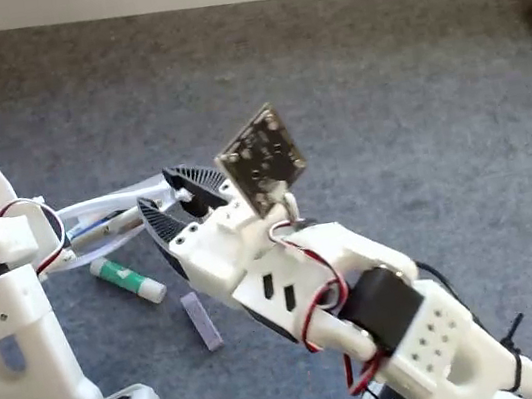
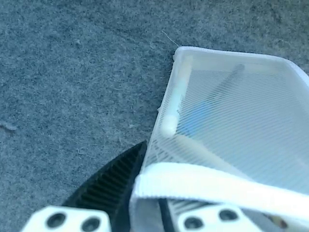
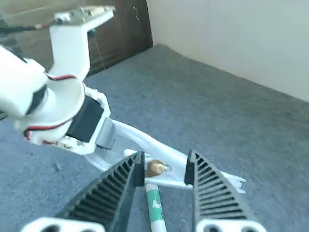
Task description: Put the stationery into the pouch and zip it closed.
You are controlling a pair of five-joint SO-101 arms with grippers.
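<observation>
A see-through mesh pouch (image 1: 112, 216) is held up off the grey carpet, with my left gripper (image 2: 149, 181) shut on its zip-side rim (image 2: 217, 186). Pens (image 2: 176, 99) show through the mesh inside it. My right gripper (image 1: 155, 189) is open at the pouch's free end, its black fingers (image 3: 116, 193) straddling the white edge (image 3: 140, 140) and the brown end of a pen or pencil (image 3: 155, 167) without touching them. A green-and-white glue stick (image 1: 127, 279) lies on the carpet below the pouch (image 3: 155, 208). A small purple bar (image 1: 201, 320) lies nearer the arm bases.
The left arm's white body (image 1: 4, 302) stands at the left, its wrist (image 3: 63, 106) close to my right gripper. Dark cabinet doors (image 3: 120, 29) and a pale wall (image 3: 231, 38) stand beyond the carpet (image 1: 412, 95).
</observation>
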